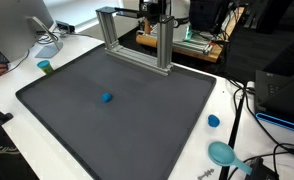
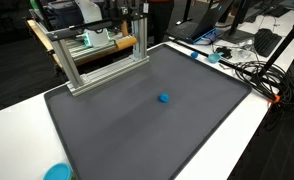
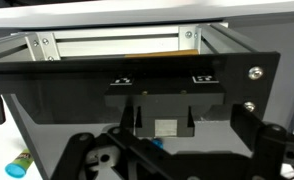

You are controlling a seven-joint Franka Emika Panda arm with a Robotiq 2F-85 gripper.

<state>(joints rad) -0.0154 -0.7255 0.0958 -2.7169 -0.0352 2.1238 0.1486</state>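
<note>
A small blue object [image 1: 107, 97] lies alone near the middle of the dark grey mat [image 1: 147, 125]; it shows in both exterior views [image 2: 163, 98]. My gripper [image 1: 157, 12] hangs high at the back, above the aluminium frame [image 1: 137, 45], far from the blue object. In the wrist view the black finger links spread to the left and right of the gripper [image 3: 172, 165], with a black block of the frame between them. A bit of the blue object [image 3: 155, 143] peeks out under the gripper body. The frame [image 3: 117, 45] fills the top of that view.
A teal cup [image 1: 44, 67] stands off the mat's corner by a monitor stand [image 1: 47, 40]. A blue object [image 1: 214, 121] and a teal scoop [image 1: 224, 152] lie on the white table edge. Cables [image 2: 252, 72] and a laptop [image 2: 202, 35] crowd the side.
</note>
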